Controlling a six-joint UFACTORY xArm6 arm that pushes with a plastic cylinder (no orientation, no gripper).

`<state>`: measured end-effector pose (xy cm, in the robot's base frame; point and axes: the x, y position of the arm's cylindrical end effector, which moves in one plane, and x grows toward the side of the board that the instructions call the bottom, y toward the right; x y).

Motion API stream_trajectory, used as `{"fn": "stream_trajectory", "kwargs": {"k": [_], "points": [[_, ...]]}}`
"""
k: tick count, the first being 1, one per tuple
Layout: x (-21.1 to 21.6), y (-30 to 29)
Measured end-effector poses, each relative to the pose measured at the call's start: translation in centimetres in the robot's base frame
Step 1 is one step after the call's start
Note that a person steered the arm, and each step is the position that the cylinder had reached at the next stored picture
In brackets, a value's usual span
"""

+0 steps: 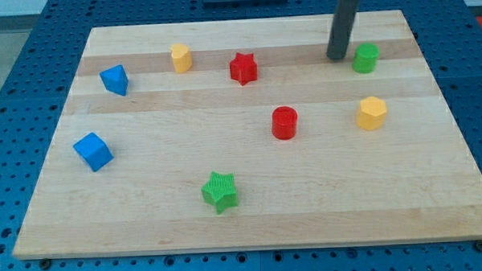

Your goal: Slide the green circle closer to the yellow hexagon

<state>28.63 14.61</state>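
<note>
Resting on the far right of the wooden board (252, 224), my tip (335, 57) sits just left of the green circle (366, 58), close beside it, though I cannot tell whether they touch. I have no fingers to open or close; the rod only pushes, and it has hold of nothing. The yellow hexagon (371, 113) lies nearer the camera, almost straight below the green circle, so my position at its left side looks poorly suited: a push from here would send it right, not toward the hexagon. I judge the tip must go round to the far side first. No brands, labels or writing can be read anywhere.
</note>
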Motion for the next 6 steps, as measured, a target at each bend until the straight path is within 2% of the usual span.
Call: {"fn": "stream_trajectory", "kwargs": {"k": [1, 2, 4, 5, 6], "points": [[-1.1, 1.3], [0.8, 4.0], [10.6, 4.3], [10.0, 4.3], [7.3, 5.0]]}}
